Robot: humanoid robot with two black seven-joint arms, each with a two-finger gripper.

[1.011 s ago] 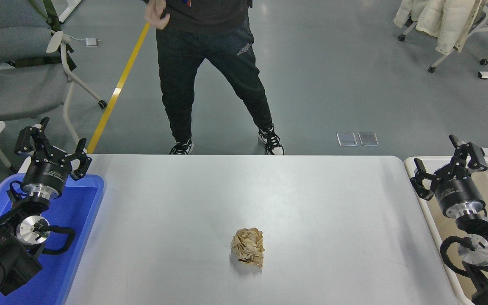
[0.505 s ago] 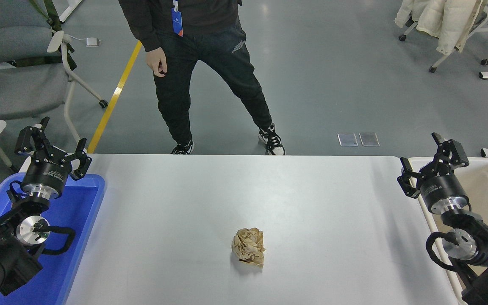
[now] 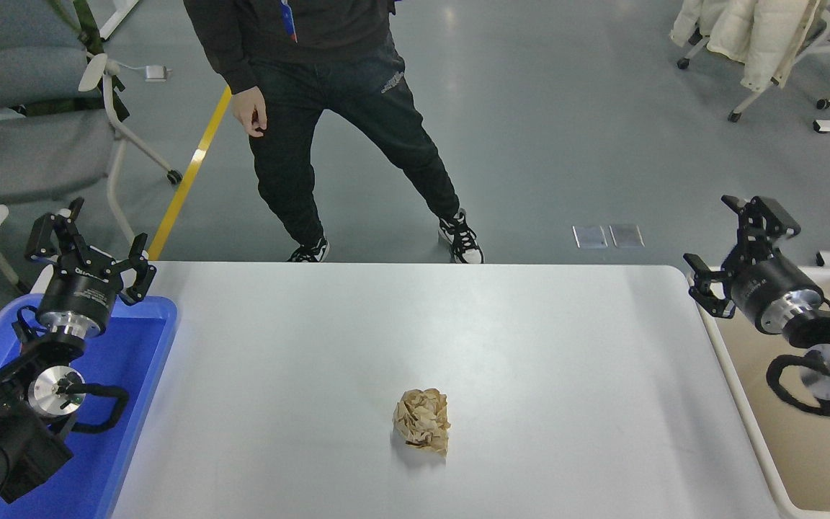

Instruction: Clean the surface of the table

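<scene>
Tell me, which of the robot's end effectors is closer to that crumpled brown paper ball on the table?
Neither clearly. The crumpled paper ball lies mid-table; the left end effector hangs open over the blue tray, and the right end effector open above the beige bin, both far off.

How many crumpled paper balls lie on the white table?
1: the crumpled brown paper ball lies on the table surface, near its front middle. None seems hidden.
</scene>
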